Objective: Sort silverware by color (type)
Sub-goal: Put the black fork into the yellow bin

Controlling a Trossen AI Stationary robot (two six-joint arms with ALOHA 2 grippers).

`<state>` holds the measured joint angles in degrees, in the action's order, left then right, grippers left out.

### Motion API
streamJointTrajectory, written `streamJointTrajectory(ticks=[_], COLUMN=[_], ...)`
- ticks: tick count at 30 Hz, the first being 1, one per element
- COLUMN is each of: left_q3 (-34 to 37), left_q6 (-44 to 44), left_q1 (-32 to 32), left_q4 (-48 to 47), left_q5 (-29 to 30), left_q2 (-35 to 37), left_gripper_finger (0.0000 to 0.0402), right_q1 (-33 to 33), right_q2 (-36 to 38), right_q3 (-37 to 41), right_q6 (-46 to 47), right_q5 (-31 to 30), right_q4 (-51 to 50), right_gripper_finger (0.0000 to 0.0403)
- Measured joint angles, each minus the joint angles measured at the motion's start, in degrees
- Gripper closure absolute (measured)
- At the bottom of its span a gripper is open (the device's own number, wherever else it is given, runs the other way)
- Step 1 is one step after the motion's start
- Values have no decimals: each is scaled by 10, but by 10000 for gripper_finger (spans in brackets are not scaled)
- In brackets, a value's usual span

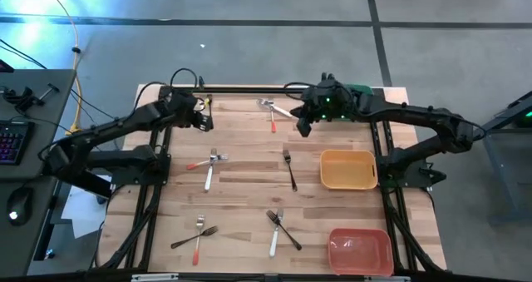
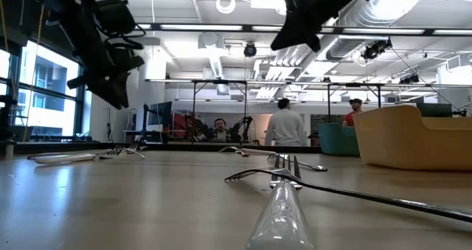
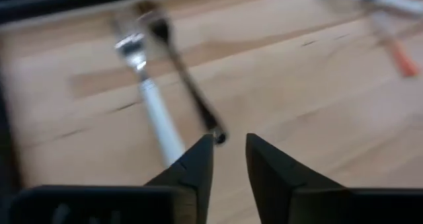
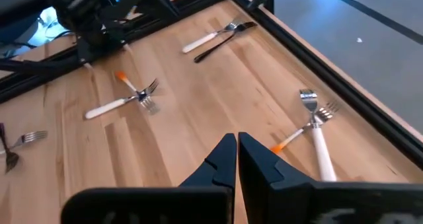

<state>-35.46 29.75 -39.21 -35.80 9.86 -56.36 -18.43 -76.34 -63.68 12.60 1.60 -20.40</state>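
Observation:
Small forks with white, black or red-orange handles lie flat in crossed pairs on the wooden table [image 1: 249, 190]. My left gripper [image 3: 229, 141] hovers above the far-left corner [image 1: 202, 120], narrowly open and empty, over a white-handled fork [image 3: 155, 108] and a black-handled fork [image 3: 188, 85]. My right gripper [image 4: 235, 138] is shut and empty, hanging in the air [image 1: 303, 126] beside the far-centre pair: a white-handled fork [image 4: 322, 151] crossing an orange-handled one [image 4: 285, 143]. Another orange and white pair [image 1: 208, 161] lies left of centre.
A lone black fork [image 1: 289, 167] lies mid-table. A black and orange pair [image 1: 197, 232] and a white and black pair [image 1: 278, 224] lie near the front edge. A yellow bin [image 1: 347, 168] and a red bin [image 1: 360, 250] stand on the right. People stand in the room behind.

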Motion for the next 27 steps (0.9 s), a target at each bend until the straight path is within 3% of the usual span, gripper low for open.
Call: streamJointTrajectory(ticks=[7,16,27], left_q3=[-16,-73,-149], left_q6=[0,-21,-29], left_q1=[-69,-96,-130], left_q4=[3,91,107], left_q5=[-82,-67,-57], left_q2=[-109,-248,-398], left_gripper_finger=[258,248,249], right_q1=[17,17,17], right_q2=[0,0,0], right_q3=[0,0,0], right_q6=[4,-2,-7], right_q5=[-1,-1,-1], right_q4=[13,19,18], right_gripper_finger=[403,403,403])
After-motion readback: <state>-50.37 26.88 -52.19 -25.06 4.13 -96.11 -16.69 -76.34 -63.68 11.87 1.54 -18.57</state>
